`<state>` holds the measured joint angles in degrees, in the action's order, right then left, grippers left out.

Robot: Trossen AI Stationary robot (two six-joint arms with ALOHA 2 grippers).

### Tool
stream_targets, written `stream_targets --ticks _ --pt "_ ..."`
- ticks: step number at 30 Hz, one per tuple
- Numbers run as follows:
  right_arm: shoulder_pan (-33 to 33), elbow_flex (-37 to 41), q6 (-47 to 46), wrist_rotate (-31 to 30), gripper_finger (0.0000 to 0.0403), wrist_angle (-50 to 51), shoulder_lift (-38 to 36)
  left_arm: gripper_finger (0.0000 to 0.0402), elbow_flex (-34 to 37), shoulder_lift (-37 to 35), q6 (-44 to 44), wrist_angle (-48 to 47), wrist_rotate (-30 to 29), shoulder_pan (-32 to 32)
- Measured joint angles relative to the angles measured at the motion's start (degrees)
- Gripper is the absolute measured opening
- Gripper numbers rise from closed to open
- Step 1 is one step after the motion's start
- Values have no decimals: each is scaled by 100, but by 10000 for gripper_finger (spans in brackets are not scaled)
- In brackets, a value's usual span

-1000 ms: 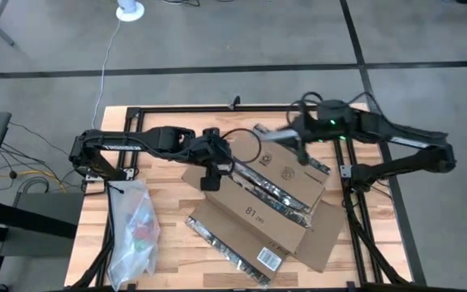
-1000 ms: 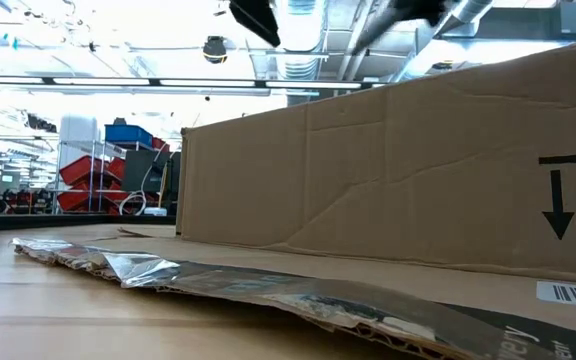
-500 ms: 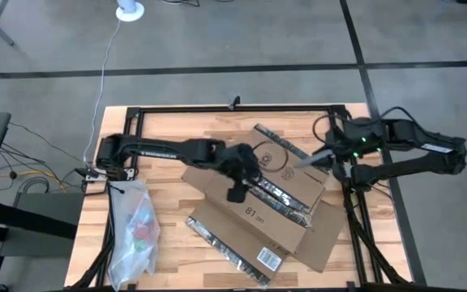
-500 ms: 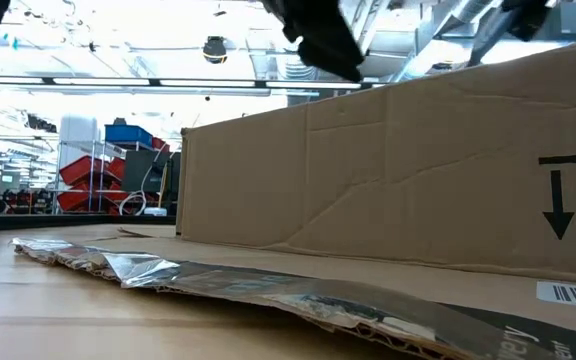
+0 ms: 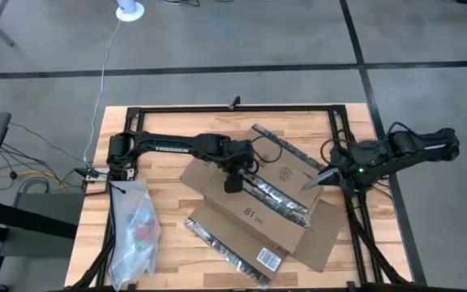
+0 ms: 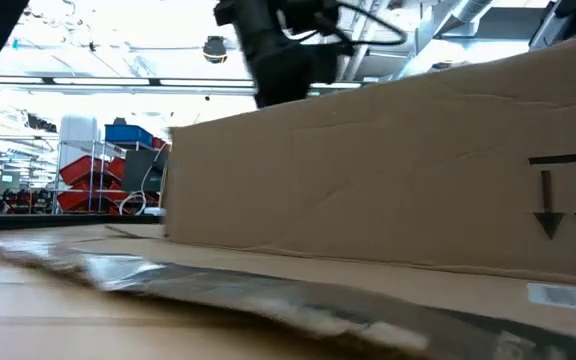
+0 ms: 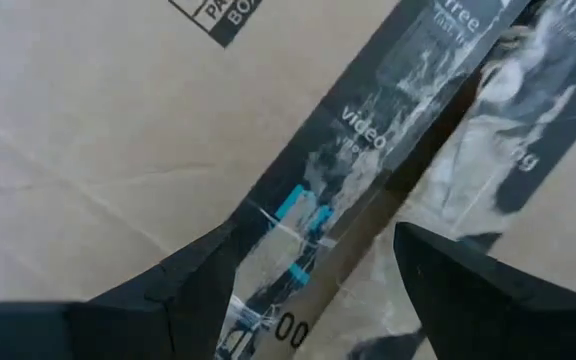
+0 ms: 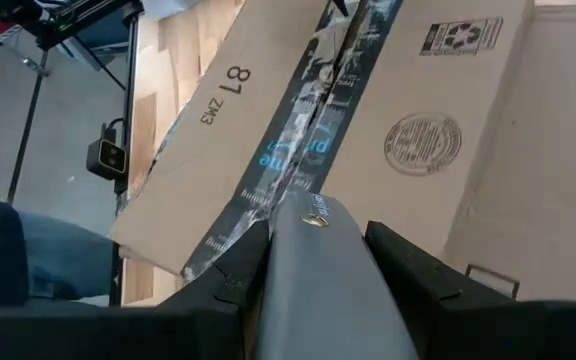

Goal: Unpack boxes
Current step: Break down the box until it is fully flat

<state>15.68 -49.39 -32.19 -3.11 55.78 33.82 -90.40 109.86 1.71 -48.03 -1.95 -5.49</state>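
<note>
A clear plastic bag point(image 5: 133, 231) is lying at the table's left. The brown corrugated cardboard box point(image 5: 258, 207) is sitting mid-table, flaps splayed. Only the left wrist view is showing the left gripper point(image 7: 313, 268) spread open astride the dark printed tape strip point(image 7: 368, 190), empty. The right gripper point(image 5: 316, 180) is clamping a grey blade-like tool point(image 8: 318, 280) beside the box's right edge.

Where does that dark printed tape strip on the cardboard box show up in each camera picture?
High view: tape strip runs diagonally across the box top, under the left gripper.
Low view: not visible.
Left wrist view: fills the middle.
Right wrist view: centre.
Shared landmark: the "81" print.
</note>
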Motion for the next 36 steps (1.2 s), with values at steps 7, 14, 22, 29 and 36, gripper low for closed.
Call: stream_targets --ticks 7,14,22,29,36 --pt "558 11 -571 -561 116 -176 78 251 1450 -742 -292 668 -114 -341" --pt "726 14 -610 -752 116 -544 990 251 1090 -1237 -309 711 -129 -416" --pt "1131 16 -820 -747 116 -704 1448 250 597 -1697 -684 403 -143 26" --pt "1236 -9 -712 -758 116 -603 1714 250 365 -1733 -962 519 -207 858" --pt "1199 -132 -515 -756 116 -434 1698 250 362 -1680 -1526 545 -682 1557"
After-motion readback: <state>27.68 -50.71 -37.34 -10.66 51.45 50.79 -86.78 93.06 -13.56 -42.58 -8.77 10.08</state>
